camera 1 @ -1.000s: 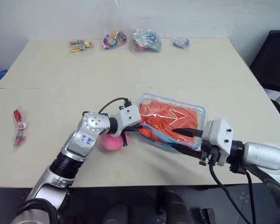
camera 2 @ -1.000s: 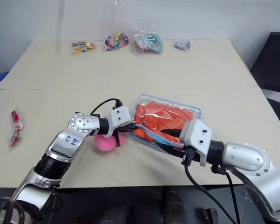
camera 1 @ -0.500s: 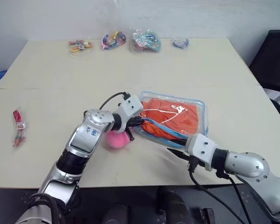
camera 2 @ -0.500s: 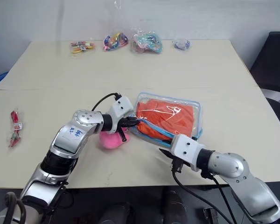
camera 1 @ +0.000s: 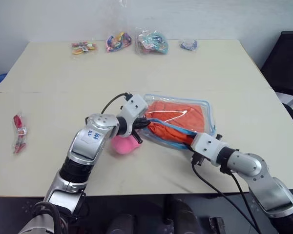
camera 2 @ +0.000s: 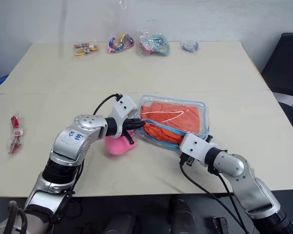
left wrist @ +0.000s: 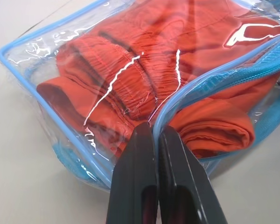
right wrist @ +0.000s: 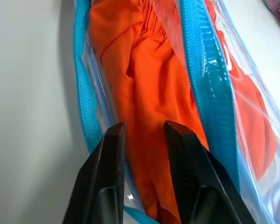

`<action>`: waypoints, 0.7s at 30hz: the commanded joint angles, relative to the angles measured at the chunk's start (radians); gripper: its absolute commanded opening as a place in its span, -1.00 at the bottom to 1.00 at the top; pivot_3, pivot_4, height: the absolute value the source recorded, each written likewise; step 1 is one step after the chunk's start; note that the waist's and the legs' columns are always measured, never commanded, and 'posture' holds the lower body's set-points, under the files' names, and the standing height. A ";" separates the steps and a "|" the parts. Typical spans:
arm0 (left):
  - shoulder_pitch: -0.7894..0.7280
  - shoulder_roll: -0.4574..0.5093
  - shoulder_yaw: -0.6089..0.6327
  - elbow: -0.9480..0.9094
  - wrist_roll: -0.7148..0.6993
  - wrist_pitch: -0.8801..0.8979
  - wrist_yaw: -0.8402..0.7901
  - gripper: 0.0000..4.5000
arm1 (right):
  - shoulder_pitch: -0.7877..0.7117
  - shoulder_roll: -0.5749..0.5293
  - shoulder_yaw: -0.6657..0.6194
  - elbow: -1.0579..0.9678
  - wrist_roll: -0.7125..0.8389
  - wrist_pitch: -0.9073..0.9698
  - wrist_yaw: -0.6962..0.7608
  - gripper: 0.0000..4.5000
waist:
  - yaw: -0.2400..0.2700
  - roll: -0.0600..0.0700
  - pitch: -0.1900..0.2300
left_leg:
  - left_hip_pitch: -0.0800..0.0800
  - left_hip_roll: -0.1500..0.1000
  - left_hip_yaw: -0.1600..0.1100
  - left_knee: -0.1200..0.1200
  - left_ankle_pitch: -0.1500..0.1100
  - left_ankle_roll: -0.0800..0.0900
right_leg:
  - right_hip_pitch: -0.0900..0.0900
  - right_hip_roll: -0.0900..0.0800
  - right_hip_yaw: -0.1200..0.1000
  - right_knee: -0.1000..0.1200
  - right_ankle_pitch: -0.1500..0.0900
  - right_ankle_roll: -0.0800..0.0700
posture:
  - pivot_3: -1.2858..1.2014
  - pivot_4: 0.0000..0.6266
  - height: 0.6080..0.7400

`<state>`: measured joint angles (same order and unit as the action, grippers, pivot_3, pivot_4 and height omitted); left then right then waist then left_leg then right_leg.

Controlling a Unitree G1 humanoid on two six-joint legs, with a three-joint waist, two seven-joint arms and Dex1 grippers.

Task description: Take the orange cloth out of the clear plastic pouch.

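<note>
The clear plastic pouch (camera 1: 208, 116) with light blue trim lies mid-table, its near zipper edge open. The orange cloth (camera 1: 178, 113) fills it, and a fold bulges out of the opening (left wrist: 214, 130). My left gripper (left wrist: 154, 136) is shut on the upper blue zipper edge at the pouch's left corner, holding it up; the head view shows this gripper (camera 1: 145, 123) there too. At the pouch's near edge my right gripper (right wrist: 144, 133) is open, its fingertips (right wrist: 113, 135) just inside the mouth with orange cloth between them. From the head view the right gripper (camera 1: 188, 142) is partly hidden by the pouch.
A pink plush heart (camera 1: 123, 145) lies under my left wrist, beside the pouch. Several small bags of colourful items (camera 1: 153, 42) line the table's far edge. Another red-filled bag (camera 1: 20, 131) lies at the left. A black chair (camera 1: 288, 63) stands at the right.
My right gripper swung from the pouch's right side down to its near open edge and its fingers closed partway. The left wrist rolled, keeping its hold on the zipper edge.
</note>
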<state>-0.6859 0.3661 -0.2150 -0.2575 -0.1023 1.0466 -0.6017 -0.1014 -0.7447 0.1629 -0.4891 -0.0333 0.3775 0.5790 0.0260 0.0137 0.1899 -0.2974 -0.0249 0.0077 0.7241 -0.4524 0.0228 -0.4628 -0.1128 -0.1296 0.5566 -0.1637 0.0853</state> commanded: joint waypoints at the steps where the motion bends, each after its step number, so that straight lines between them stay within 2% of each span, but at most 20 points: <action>1: -0.007 -0.004 0.002 -0.042 -0.016 -0.002 0.018 -1.00 | -0.014 0.008 -0.005 -0.015 -0.037 -0.020 -0.006 0.11 | 0.000 0.000 0.000 | 0.000 0.000 0.000 0.000 0.000 0.000 | 0.000 0.000 0.000 0.000 0.000 0.000 | 0.03 -0.52 1.00; 4: -0.011 -0.001 0.000 -0.038 -0.022 -0.005 0.024 -1.00 | -0.043 0.026 0.024 0.003 -0.092 -0.012 -0.027 0.59 | -0.002 0.000 0.000 | 0.000 0.000 0.000 0.000 0.000 0.000 | 0.000 0.000 0.000 0.000 0.000 0.000 | 0.03 -0.52 1.00; 8: -0.016 0.000 -0.003 -0.033 -0.026 -0.012 0.029 -1.00 | -0.104 0.075 0.040 0.045 -0.135 0.022 -0.051 0.59 | -0.003 0.000 0.000 | 0.000 0.000 0.000 0.000 0.000 0.000 | 0.000 0.000 0.000 0.000 0.000 0.000 | 0.03 -0.52 1.00; 12: -0.014 0.002 -0.008 -0.037 -0.028 -0.017 0.031 -1.00 | -0.130 0.126 0.018 0.041 -0.099 0.067 -0.037 0.59 | -0.002 0.000 0.000 | 0.000 0.000 0.000 0.000 0.000 0.000 | -0.001 0.000 0.000 0.000 0.000 0.000 | 0.03 -0.52 1.00; 21: -0.011 0.004 -0.012 -0.037 -0.032 -0.019 0.034 -1.00 | -0.141 0.076 0.103 0.116 -0.262 -0.034 -0.041 0.59 | -0.004 0.000 0.000 | 0.000 0.000 0.000 0.000 0.000 -0.001 | -0.001 0.000 0.000 0.000 0.000 0.000 | 0.03 -0.52 1.00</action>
<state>-0.6859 0.3669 -0.2239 -0.2617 -0.1201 1.0452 -0.5680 -0.2310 -0.6604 0.2544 -0.3849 -0.2583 0.3634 0.5482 0.0217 0.0140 0.1898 -0.2972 -0.0248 0.0080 0.7240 -0.4523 0.0220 -0.4632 -0.1125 -0.1294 0.5566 -0.1637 0.0852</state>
